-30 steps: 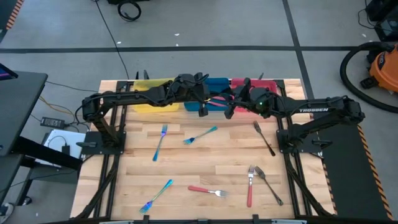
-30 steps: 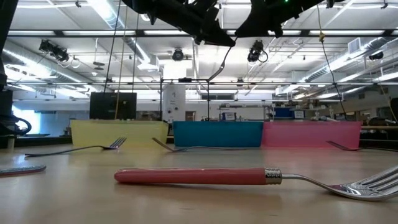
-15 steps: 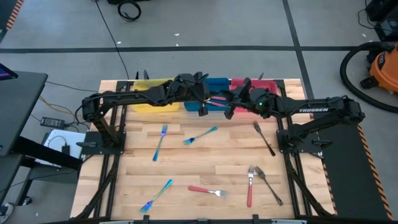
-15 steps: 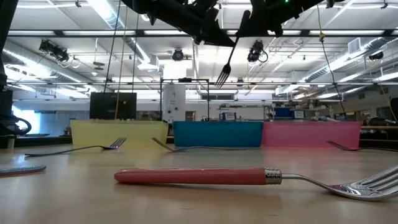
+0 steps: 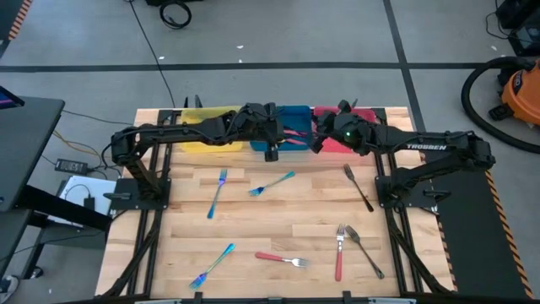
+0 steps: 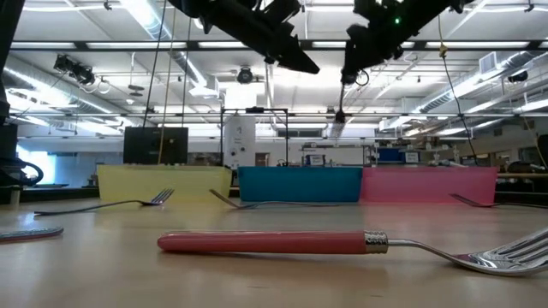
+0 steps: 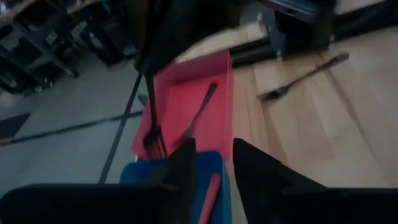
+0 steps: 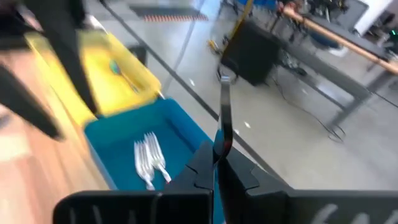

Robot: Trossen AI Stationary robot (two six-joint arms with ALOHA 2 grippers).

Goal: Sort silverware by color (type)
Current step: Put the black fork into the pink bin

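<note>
The right gripper [image 8: 217,158] is seen clamped narrowly on the handle of a dark fork [image 8: 224,115], which hangs tines-down from it above the far edge of the table [image 5: 253,221], about where the blue tray [image 5: 295,114] meets the red tray [image 5: 364,116]. In the left wrist view the fork's tines are seen over the red tray, where another dark utensil [image 7: 198,115] lies. The left gripper [image 7: 213,152] is held just beside the fork over the blue tray, its fingers parted and nothing seen between them. Red-handled pieces are seen in the blue tray and a teal piece in the yellow tray [image 5: 196,127], so the red tray is judged to be the place for the dark kind. For the step to be done well, the fork should be carried fully over the middle of the red tray, clear of the shared wall, lowered until the tines are near the tray floor, and only then released, so that it is not bounced out or tipped into the blue tray. The left arm should be kept clear of the path. Nearer the front edge, teal forks [image 5: 218,192], red-handled forks [image 5: 280,259] and dark forks [image 5: 358,187] are left to be sorted.
</note>
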